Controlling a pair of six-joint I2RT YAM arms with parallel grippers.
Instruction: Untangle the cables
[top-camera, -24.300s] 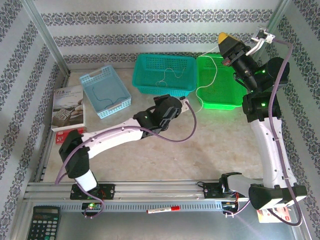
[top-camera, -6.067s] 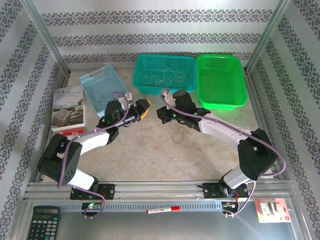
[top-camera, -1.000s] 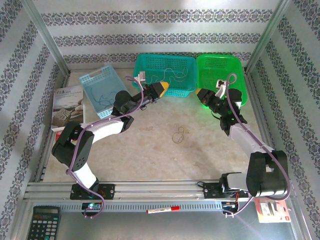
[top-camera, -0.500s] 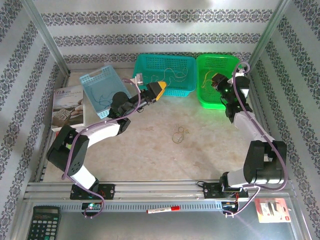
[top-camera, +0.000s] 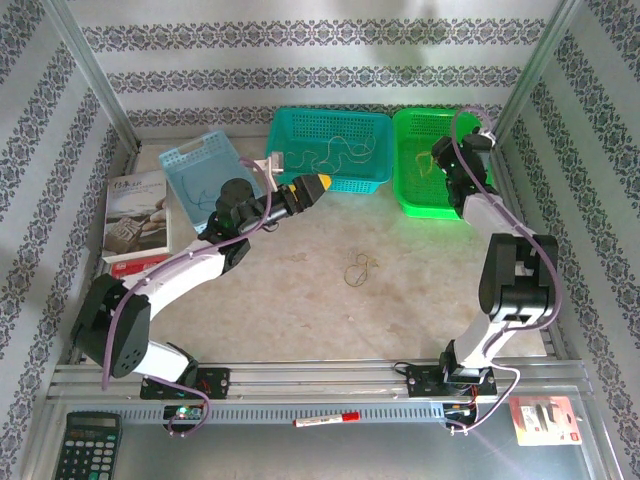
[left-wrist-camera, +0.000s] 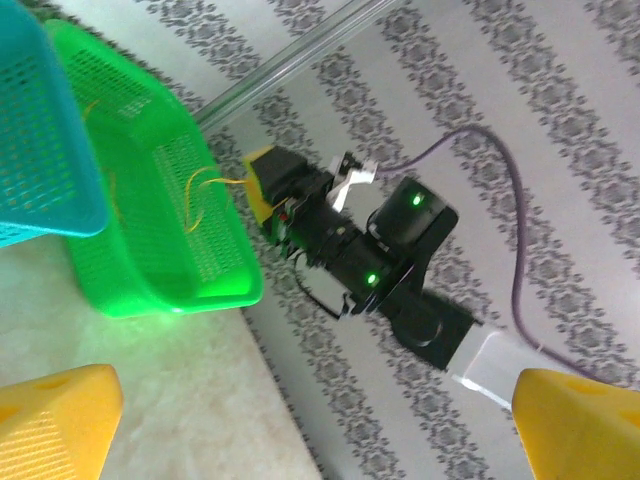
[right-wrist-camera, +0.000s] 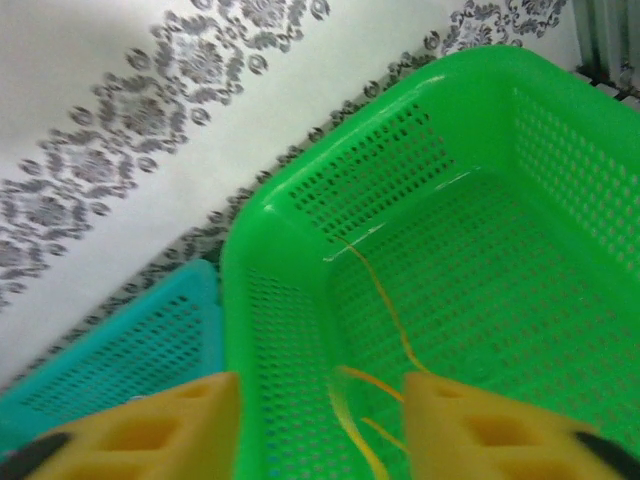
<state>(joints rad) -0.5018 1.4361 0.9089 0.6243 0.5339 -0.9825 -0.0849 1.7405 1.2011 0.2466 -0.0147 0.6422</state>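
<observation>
A yellow cable (right-wrist-camera: 385, 300) hangs loose down into the green basket (right-wrist-camera: 560, 300), running between the spread fingers of my right gripper (right-wrist-camera: 320, 430), which is open above the basket. From above, that gripper (top-camera: 443, 162) hovers over the green basket (top-camera: 470, 200) with the yellow cable (top-camera: 427, 160) beside it. My left gripper (top-camera: 312, 184) is open and empty, just in front of the teal basket (top-camera: 285, 178), which has thin white cables (top-camera: 335, 152) lying in it. A small tan cable clump (top-camera: 357, 268) lies mid-table. A blue cable (top-camera: 203, 196) rests in the light-blue basket (top-camera: 182, 155).
A booklet (top-camera: 135, 215) lies at the left beside the light-blue basket. Patterned walls and metal posts close in the back and sides. A calculator (top-camera: 85, 445), a marker (top-camera: 325, 420) and a card (top-camera: 545, 420) sit in front of the rail.
My right gripper has come down over the green basket and opened, and the yellow cable now hangs loose. My left gripper has opened and drawn back slightly from the teal basket.
</observation>
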